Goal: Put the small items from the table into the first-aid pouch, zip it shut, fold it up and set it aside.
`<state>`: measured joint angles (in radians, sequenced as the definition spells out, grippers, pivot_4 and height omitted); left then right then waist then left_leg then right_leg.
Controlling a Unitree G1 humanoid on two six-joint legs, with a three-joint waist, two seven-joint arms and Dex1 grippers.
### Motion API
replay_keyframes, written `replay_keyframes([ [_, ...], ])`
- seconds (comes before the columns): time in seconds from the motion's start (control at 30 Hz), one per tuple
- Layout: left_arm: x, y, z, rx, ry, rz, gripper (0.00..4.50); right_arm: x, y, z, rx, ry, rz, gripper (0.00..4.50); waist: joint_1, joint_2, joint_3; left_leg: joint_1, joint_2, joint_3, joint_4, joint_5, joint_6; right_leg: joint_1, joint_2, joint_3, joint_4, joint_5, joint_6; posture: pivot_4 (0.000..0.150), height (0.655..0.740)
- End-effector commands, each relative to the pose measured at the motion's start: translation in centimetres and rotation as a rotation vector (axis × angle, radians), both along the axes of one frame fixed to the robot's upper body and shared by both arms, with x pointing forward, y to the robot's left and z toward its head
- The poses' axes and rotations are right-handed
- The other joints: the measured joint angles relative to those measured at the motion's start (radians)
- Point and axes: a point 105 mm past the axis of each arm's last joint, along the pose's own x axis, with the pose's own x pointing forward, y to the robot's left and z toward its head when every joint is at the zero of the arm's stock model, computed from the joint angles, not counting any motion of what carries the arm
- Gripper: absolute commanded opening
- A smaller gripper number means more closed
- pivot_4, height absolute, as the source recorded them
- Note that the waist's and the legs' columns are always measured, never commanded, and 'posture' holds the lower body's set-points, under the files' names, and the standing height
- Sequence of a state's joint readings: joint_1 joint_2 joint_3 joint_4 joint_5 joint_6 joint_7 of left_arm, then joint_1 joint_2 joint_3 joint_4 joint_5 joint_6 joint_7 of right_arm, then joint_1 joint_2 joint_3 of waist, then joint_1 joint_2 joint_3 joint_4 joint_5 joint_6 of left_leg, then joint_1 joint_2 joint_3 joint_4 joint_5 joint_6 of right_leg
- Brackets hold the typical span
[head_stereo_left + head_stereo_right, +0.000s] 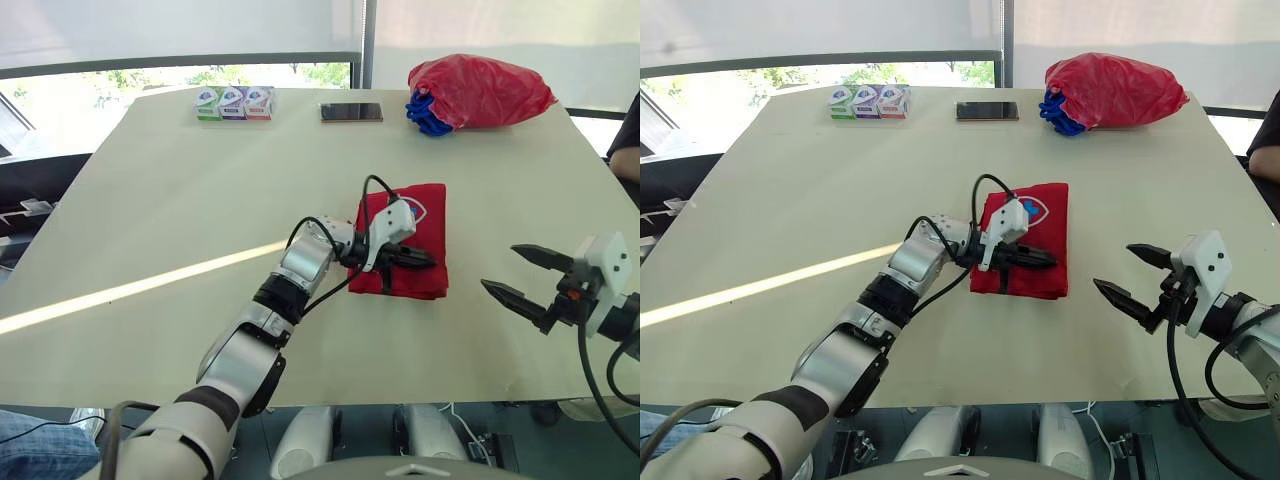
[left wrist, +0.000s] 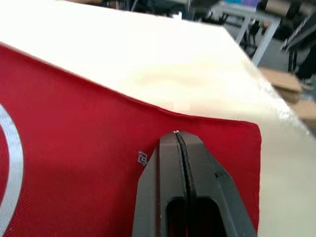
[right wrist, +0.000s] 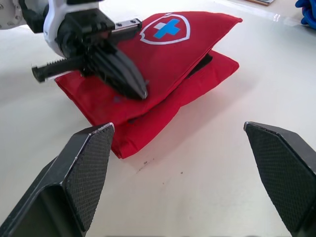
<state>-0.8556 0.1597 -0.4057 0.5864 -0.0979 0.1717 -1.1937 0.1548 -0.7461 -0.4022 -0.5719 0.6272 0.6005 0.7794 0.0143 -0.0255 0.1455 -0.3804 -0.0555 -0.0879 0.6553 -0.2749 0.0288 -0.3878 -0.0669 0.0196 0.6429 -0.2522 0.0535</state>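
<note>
Left gripper (image 1: 428, 259) (fingers closed) rests on the folded pouch (image 1: 425, 208); right gripper (image 1: 500, 268) gapes wide nearby.

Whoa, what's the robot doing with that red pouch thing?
The robot is tidying away a first-aid pouch. The pouch lies folded in half on the table. The left gripper rests on top of it with its jaws shut, pressing on the fold. The right gripper hovers beside the pouch with its jaws open, touching nothing. The pouch has not been set aside yet. Three small boxes, a phone and a red bag sit at the far edge of the table.
</note>
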Motion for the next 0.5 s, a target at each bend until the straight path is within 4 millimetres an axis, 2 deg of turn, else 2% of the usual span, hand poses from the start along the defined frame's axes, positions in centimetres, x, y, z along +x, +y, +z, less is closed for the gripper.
replay_keyframes([
  [0.03,-0.2,0.4,-3.4,0.134,0.021,-0.001,0.01,-0.3,-0.1,1.2,-0.027,-0.048,0.012,4.50,0.000,0.000,0.000,0.000,0.000,0.000,0.000,0.000,0.001,0.001,0.000,0.000,0.000,0.000,0.000,0.150,0.7400],
  [0.17,0.0,0.4,-4.3,0.182,0.007,0.002,0.01,-0.3,-0.2,1.3,-0.028,-0.051,0.010,4.50,0.000,0.001,-0.002,0.002,0.000,-0.002,0.001,-0.002,0.004,0.004,0.000,-0.002,-0.001,0.000,0.000,0.150,0.7400],
  [0.27,-0.2,0.0,-3.7,0.147,-0.012,-0.016,0.01,-0.3,-0.3,1.3,-0.028,-0.052,0.008,4.50,0.000,0.002,-0.002,0.004,0.000,-0.003,0.004,-0.004,0.006,0.008,0.000,-0.004,-0.001,-0.001,0.001,0.150,0.7400],
  [0.37,-0.4,-0.7,-1.0,0.040,-0.017,-0.045,0.01,-0.2,-0.3,1.3,-0.030,-0.052,0.009,4.50,0.000,0.002,-0.002,0.003,0.000,-0.004,0.006,-0.004,0.007,0.009,0.000,-0.004,-0.001,-0.001,0.001,0.150,0.7400],
  [0.5,0.5,-0.9,3.4,-0.074,-0.066,-0.034,0.01,-0.1,-0.5,1.4,-0.031,-0.057,0.009,4.50,-0.001,0.003,-0.001,0.001,0.000,-0.005,0.008,-0.004,0.007,0.008,0.001,-0.005,-0.001,-0.001,0.002,0.150,0.7400],
])
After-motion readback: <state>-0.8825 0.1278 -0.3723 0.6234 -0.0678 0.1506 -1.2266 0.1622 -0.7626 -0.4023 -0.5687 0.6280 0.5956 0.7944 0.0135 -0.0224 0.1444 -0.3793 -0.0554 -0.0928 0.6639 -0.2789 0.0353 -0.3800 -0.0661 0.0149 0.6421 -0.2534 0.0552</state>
